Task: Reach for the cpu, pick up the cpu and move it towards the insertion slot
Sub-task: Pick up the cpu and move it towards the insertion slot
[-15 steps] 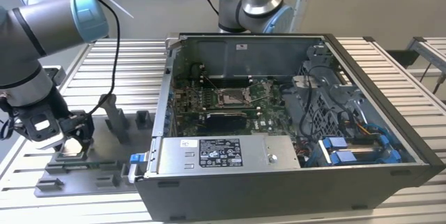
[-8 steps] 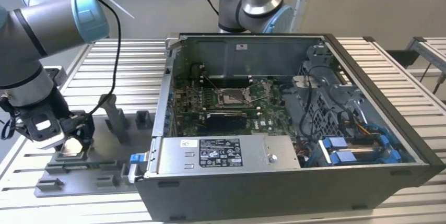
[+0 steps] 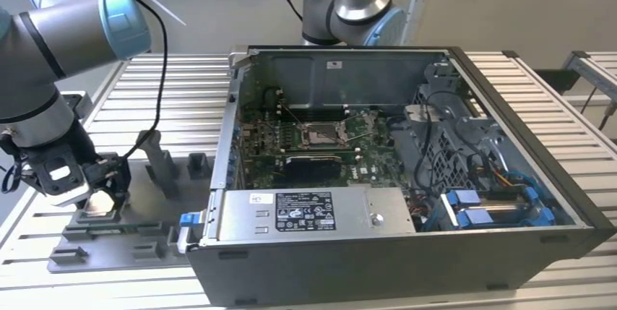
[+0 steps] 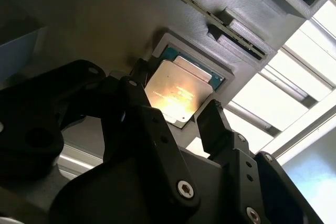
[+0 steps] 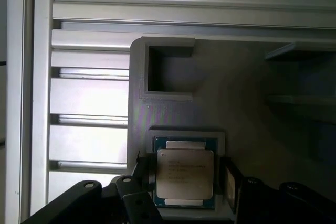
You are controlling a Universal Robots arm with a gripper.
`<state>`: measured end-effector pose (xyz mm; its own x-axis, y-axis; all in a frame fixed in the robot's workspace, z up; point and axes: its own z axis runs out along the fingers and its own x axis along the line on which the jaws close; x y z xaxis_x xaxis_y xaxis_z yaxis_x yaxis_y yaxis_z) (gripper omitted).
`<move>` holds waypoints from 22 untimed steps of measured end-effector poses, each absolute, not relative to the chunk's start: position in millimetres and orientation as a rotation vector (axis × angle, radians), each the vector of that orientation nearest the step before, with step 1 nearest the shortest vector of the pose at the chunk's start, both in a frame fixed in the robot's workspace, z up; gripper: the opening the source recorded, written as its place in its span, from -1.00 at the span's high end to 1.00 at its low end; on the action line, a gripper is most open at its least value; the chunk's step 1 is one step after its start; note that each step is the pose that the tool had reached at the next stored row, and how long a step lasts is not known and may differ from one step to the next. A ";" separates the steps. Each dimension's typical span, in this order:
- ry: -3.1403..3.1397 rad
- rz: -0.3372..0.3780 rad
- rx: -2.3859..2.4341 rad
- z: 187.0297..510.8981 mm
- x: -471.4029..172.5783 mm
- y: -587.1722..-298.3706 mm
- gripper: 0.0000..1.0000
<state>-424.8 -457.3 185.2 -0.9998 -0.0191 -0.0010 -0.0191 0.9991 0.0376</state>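
The cpu (image 5: 185, 174) lies in its grey fixture (image 5: 173, 114). My gripper (image 4: 174, 93) straddles it, open and empty. I'd centre both fingers (image 4: 211, 124) evenly before closing.

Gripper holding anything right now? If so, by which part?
Nothing held yet, it seems: the cpu lies flat in its recess in the grey fixture, with the open gripper straddling two opposite edges.

One cpu (image 5: 185, 174), one insertion slot (image 3: 319, 134), one case (image 3: 386, 267).
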 end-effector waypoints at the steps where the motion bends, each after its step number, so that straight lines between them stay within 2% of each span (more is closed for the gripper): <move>1: 3.140 0.059 -0.030 185.2 -424.8 -457.2 -1.00; 9: 3.140 0.059 -0.030 185.4 -424.8 -457.2 -1.00; 10: 3.140 0.059 -0.030 185.3 -424.8 -457.3 1.00; 22: 3.140 0.059 -0.030 185.4 -424.9 -457.3 1.00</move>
<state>-424.9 -457.3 185.4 -0.9998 -0.0191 -0.0011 -0.0191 0.9991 0.0376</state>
